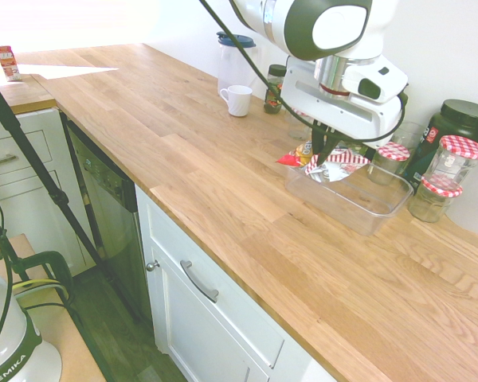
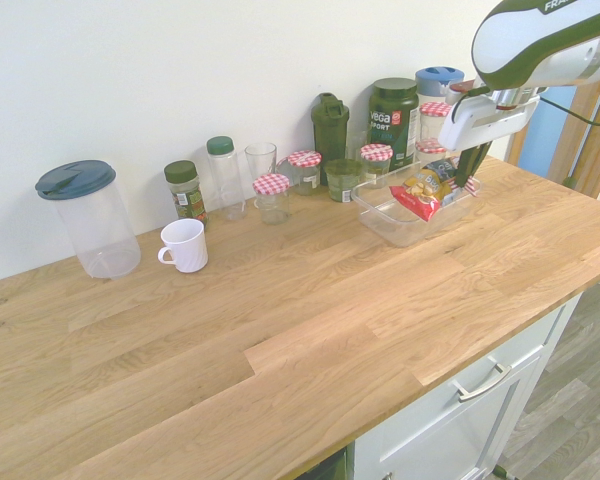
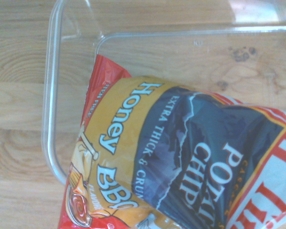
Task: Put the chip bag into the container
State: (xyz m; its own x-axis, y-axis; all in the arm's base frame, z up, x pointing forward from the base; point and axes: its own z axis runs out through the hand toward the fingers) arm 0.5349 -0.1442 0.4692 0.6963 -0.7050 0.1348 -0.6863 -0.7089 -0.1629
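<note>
Chip bag, in the first exterior view, hangs from the nearly closed gripper, pinched at one end, above the clear plastic tub. Second exterior view: the bag slants down and away from the fingertips, over the tub. Wrist view: tub rim shows beyond the "Honey BBQ" end.

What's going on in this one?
A white robot arm has a bag of honey BBQ potato chips pinched in its hand. The bag is at the clear plastic container on the wooden counter, seemingly about to go in. It hasn't been let go yet.
</note>
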